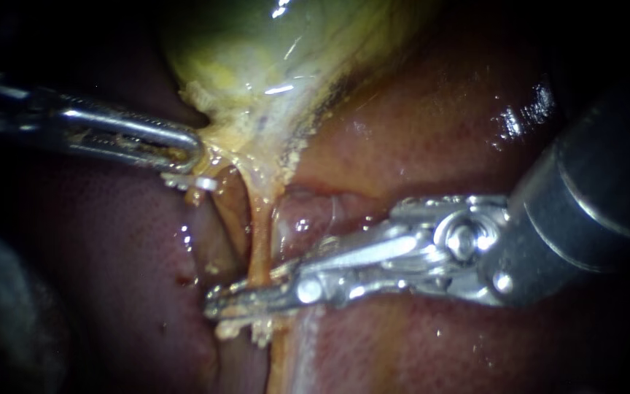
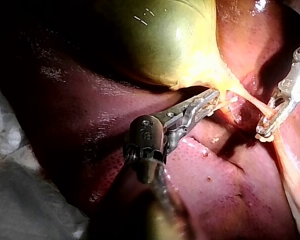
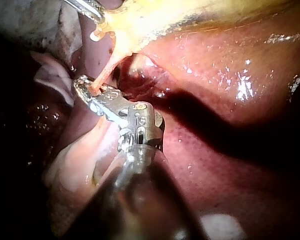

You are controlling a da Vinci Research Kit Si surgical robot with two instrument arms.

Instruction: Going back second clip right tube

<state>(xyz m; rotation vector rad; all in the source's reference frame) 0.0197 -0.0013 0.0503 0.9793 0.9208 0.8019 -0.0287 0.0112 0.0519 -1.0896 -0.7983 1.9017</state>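
Obs. 1: The left instrument (image 1: 195,149), a slim steel shaft ending in slotted jaws, comes in from the left. Its jaws are clenched on the pale yellow fringe at the narrow end of the glossy yellow-green gallbladder (image 1: 257,44). The left wrist view confirms this, showing the instrument (image 2: 215,97) clamped at the base of the gallbladder (image 2: 160,40).

Obs. 2: The thin tan tube (image 1: 258,233) runs from that narrow end down over the wet red-brown liver (image 1: 111,277). It is the right-hand one of 2 strands seen in the endoscope view.

Obs. 3: The right instrument (image 1: 220,300), a thick dark shaft with a bright steel wrist, enters from the right. Its tip lies across the lower part of the tube, touching it. It is grasping the tube. In the right wrist view the tube (image 3: 106,70) ends inside the tip of the instrument (image 3: 82,86). The left wrist view shows the same meeting point (image 2: 264,131).

Obs. 4: A small silvery piece (image 1: 187,181) sits just under the left jaws, beside the left strand (could be a clip, but I cannot tell).

Obs. 5: The 2 instruments are apart, with the tube stretched between the gallbladder and the right instrument's tip.
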